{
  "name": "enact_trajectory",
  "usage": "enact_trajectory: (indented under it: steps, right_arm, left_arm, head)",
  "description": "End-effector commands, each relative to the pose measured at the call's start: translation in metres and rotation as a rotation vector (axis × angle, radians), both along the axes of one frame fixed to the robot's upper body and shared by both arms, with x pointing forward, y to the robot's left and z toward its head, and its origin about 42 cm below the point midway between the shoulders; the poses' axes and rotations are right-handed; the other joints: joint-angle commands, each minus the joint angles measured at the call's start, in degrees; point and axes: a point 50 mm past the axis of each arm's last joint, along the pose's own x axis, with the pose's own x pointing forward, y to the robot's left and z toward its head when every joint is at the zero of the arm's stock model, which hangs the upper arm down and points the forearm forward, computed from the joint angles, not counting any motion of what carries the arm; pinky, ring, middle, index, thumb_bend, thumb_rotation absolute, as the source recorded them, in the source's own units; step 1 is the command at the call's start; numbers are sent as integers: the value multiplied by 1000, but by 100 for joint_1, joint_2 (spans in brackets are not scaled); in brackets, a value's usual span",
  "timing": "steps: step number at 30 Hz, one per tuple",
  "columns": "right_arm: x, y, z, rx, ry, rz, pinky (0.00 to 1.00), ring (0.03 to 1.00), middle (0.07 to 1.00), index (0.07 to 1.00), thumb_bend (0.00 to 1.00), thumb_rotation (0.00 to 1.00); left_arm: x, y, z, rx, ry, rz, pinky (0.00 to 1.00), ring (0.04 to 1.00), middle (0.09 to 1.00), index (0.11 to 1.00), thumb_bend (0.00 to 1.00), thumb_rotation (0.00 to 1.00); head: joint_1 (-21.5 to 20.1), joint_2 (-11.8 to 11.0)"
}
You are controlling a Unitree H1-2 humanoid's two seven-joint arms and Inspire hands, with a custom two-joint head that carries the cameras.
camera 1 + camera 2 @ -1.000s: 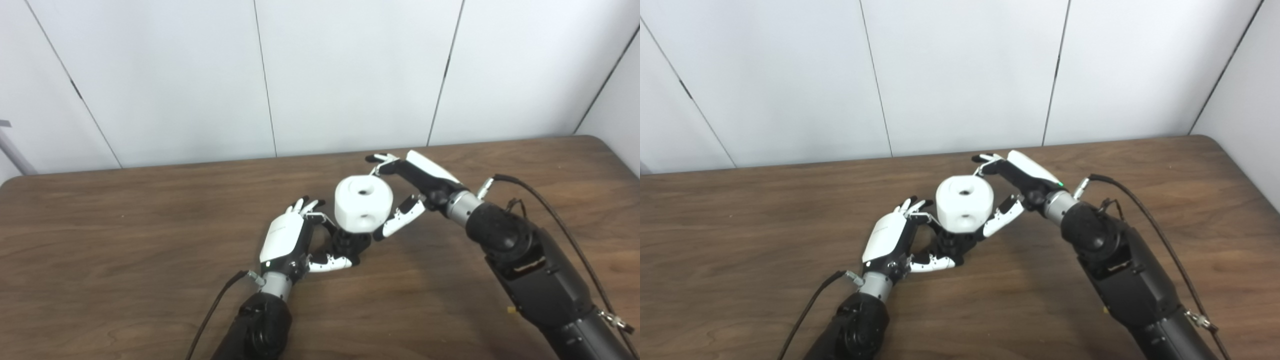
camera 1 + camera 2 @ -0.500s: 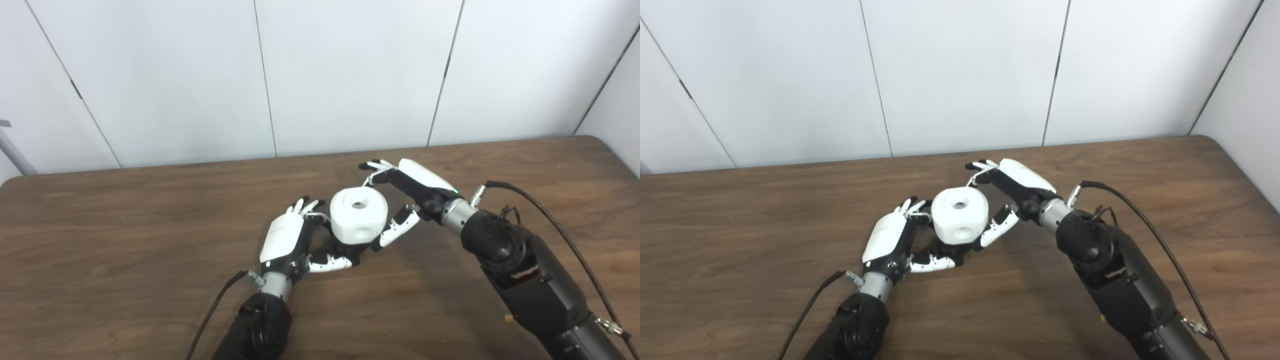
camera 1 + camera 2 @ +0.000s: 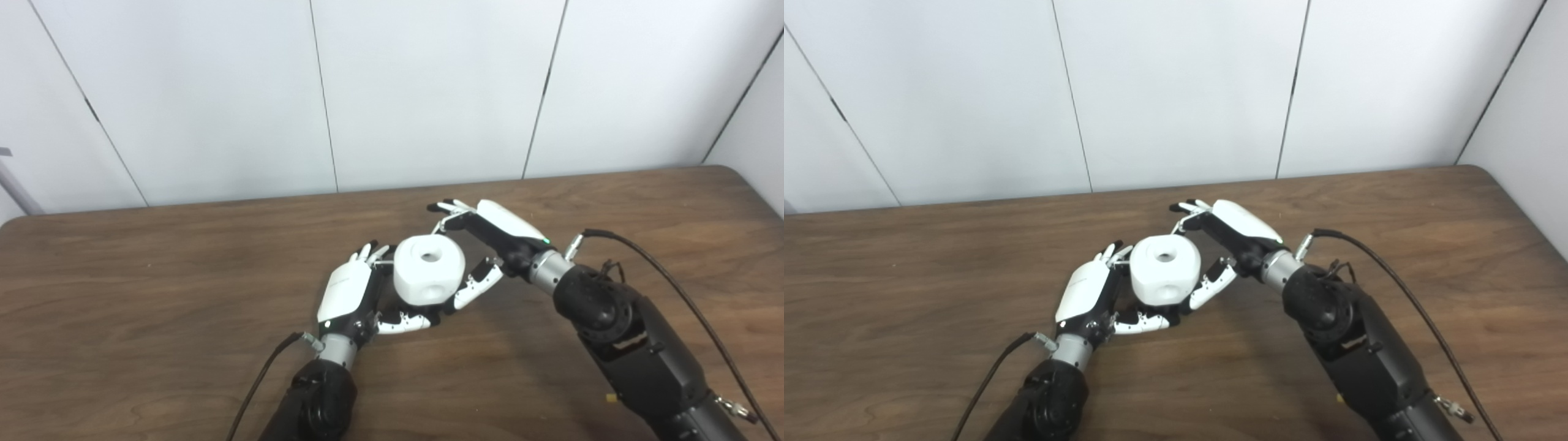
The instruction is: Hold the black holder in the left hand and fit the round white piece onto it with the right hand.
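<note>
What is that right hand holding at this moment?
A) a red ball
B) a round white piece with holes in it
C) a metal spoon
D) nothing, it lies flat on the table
B: the right hand has its fingers and thumb around the round white piece, which shows a hole on top and another on its side, right beside the left hand.

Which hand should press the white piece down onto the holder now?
Right, probably. The right hand already grips the round white piece directly above the black holder. The left hand is wrapped around that holder, steadying it above the table.
</note>
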Motion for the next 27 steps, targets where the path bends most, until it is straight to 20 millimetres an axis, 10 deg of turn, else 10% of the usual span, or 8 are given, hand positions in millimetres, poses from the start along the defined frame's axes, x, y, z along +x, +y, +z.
enact_trajectory:
  steps: [1, 27]
  right_arm:
    - [4, 1, 16, 0, -76, 17, 1000, 1000, 942, 476, 516, 124]
    - [3, 13, 13, -63, -108, 44, 1000, 1000, 937, 476, 517, 125]
  left_arm:
    - [-23, 5, -33, 43, 114, -9, 1000, 1000, 907, 477, 523, 48]
    - [-39, 11, -32, 44, 140, -4, 1000, 1000, 915, 477, 523, 47]
  head:
    - [8, 12]
    - [67, 152]
